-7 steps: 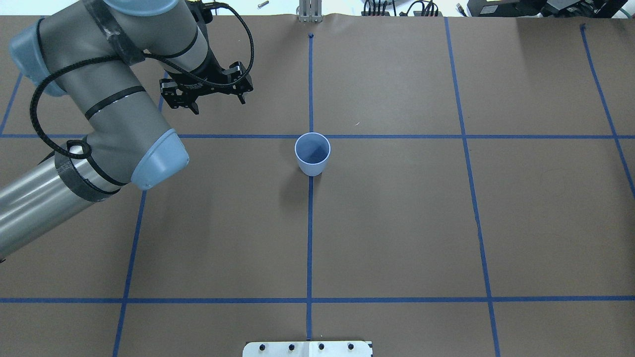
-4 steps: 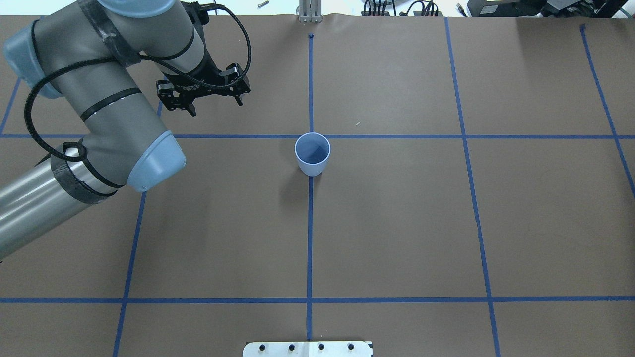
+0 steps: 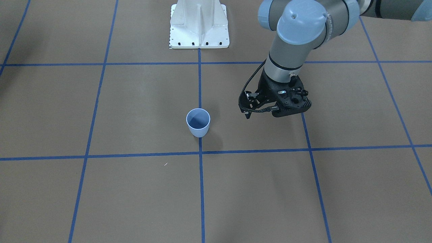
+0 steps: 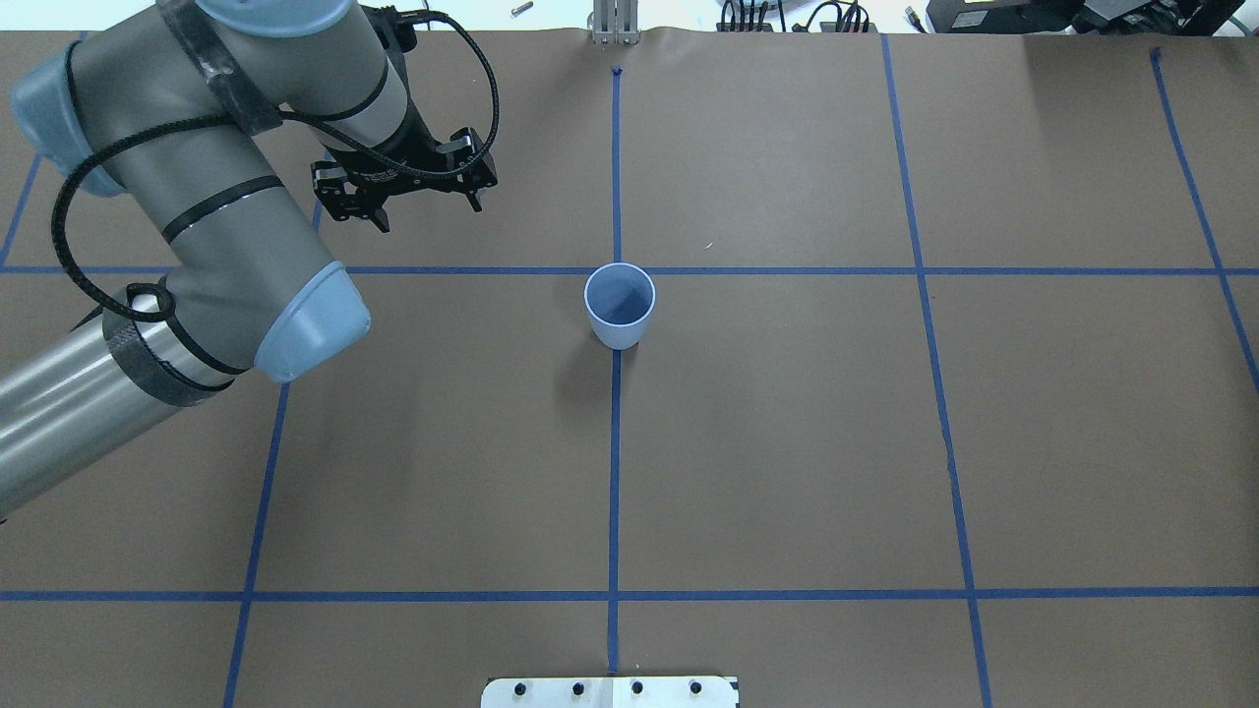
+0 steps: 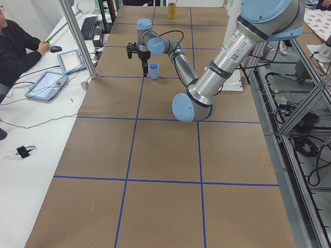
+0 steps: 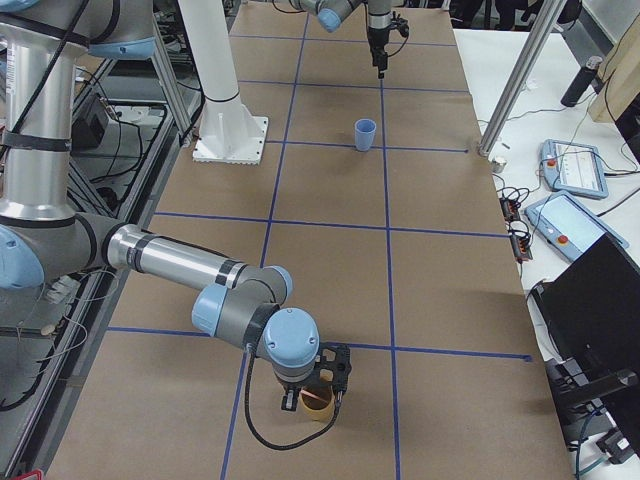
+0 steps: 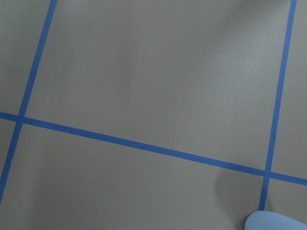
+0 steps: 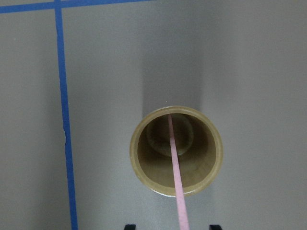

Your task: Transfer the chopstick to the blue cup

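Note:
The blue cup (image 4: pixel 620 305) stands upright and empty at the table's centre; it also shows in the front view (image 3: pixel 198 122) and the right side view (image 6: pixel 366 134). My left gripper (image 4: pixel 430 211) hangs open and empty above the table, to the left of the cup and beyond it. The pale pink chopstick (image 8: pixel 175 167) leans in a tan cup (image 8: pixel 176 151) at the table's right end. My right gripper (image 8: pixel 171 227) is just above that cup, partly closed, its fingertips (image 8: pixel 129 226) on either side of the chopstick's upper part.
Brown paper with blue tape grid lines covers the table. The white base plate (image 3: pixel 199 23) lies at the robot's side. The blue cup's rim (image 7: pixel 276 221) shows at the bottom of the left wrist view. An operator and tablets are beyond the far edge (image 5: pixel 49 82).
My left gripper has shifted slightly to the left and away from the blue cup, then held about still. The cup has not moved.

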Robot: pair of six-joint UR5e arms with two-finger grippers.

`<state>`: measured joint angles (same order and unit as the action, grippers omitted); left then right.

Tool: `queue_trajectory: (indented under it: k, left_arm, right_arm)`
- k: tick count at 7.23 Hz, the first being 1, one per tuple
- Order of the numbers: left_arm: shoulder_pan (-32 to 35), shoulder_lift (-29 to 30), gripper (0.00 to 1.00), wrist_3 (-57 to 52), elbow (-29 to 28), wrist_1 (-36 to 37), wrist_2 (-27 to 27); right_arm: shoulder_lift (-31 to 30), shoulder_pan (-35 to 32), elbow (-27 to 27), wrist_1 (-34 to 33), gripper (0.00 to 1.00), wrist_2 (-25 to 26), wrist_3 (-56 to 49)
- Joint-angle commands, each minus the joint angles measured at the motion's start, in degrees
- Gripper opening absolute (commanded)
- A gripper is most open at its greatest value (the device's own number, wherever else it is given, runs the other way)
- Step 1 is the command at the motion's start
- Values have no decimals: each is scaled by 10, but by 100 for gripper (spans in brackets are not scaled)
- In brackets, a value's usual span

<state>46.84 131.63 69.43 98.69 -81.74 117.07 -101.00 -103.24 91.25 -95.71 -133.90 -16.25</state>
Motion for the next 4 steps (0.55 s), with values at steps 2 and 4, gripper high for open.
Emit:
queue_trajectory:
  k: [2,4]
  left_arm:
    - [-2,-1,99,0,-2,0,0]
    - [-1,0,99,0,0,0,-1]
  right_arm:
    - [0,0,1,0,24,0,0]
    - [-1,0,0,0,23,-1,0]
